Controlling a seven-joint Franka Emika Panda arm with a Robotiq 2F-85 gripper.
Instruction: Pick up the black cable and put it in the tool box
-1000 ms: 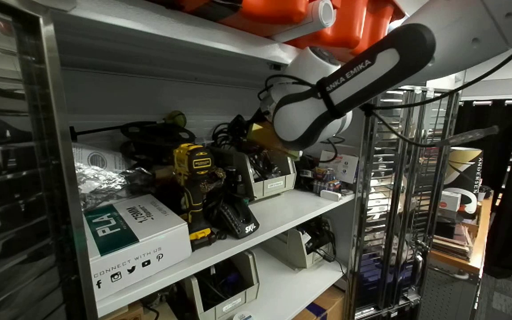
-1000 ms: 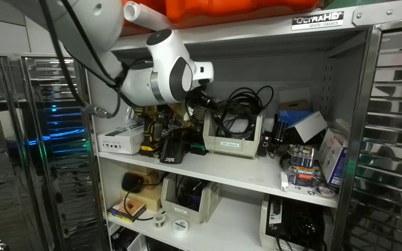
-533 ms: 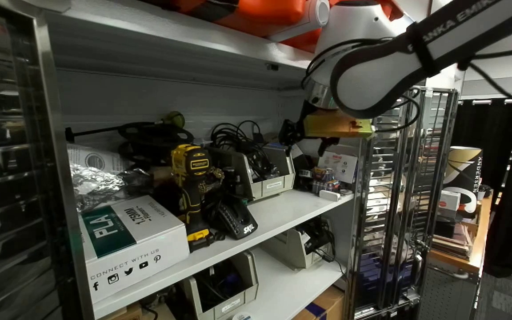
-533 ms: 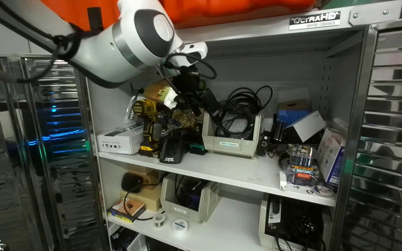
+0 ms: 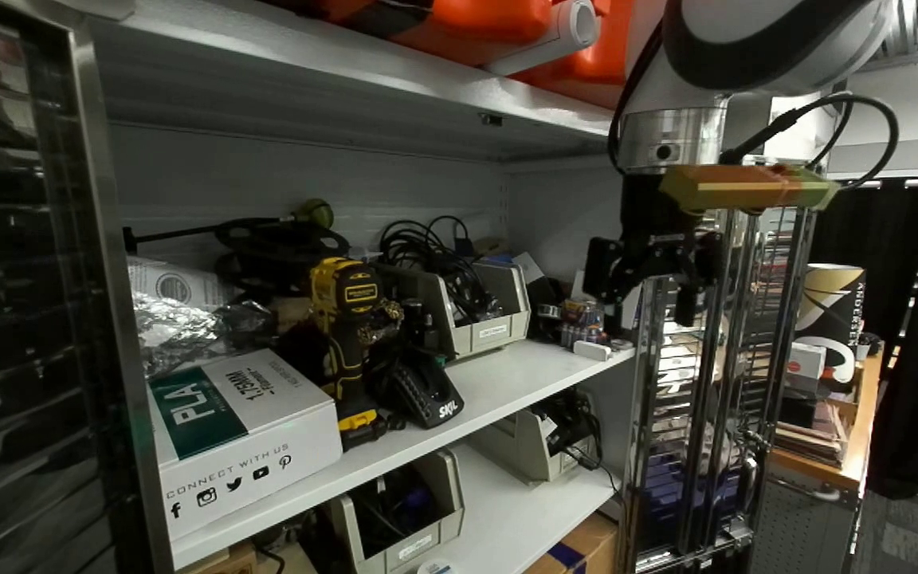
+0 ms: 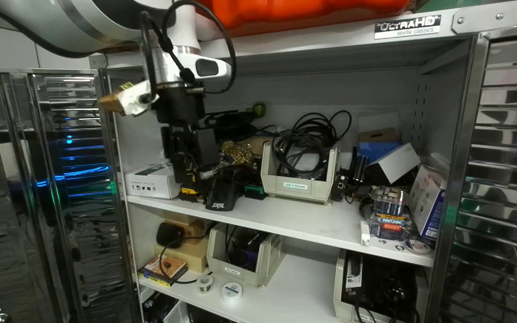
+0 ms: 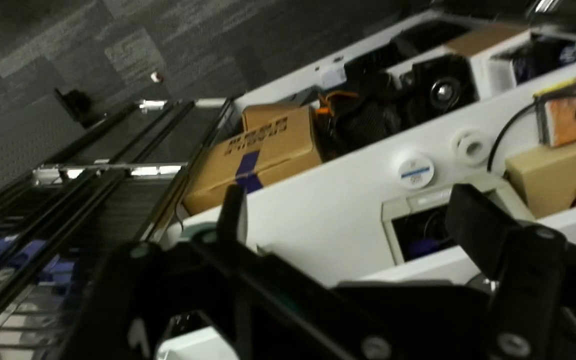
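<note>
My gripper [image 5: 654,295] is in front of the shelves, pointing down, in both exterior views; it also shows above the drill in an exterior view [image 6: 193,168]. In the wrist view its fingers [image 7: 345,212] are wide apart with nothing between them. A grey labelled bin [image 6: 281,192] stands on the upper shelf and also shows in an exterior view [image 5: 467,344]. Looped black cords [image 6: 305,154] fill it and stick out over its top. I cannot tell whether the small loose coil of black cable is among them. No separate tool box can be made out.
A yellow drill [image 5: 347,319], a SKIL charger [image 6: 220,195] and a white PLA box [image 5: 276,446] stand beside the bin. Battery packs [image 6: 391,224] sit near its other side. The lower shelf holds more grey bins [image 6: 341,287]. A metal door [image 5: 690,399] stands behind my gripper.
The gripper has drawn back from close to the bin, out in front of the shelves, and has turned from tilted to pointing down. The cords in the bin look unchanged.
</note>
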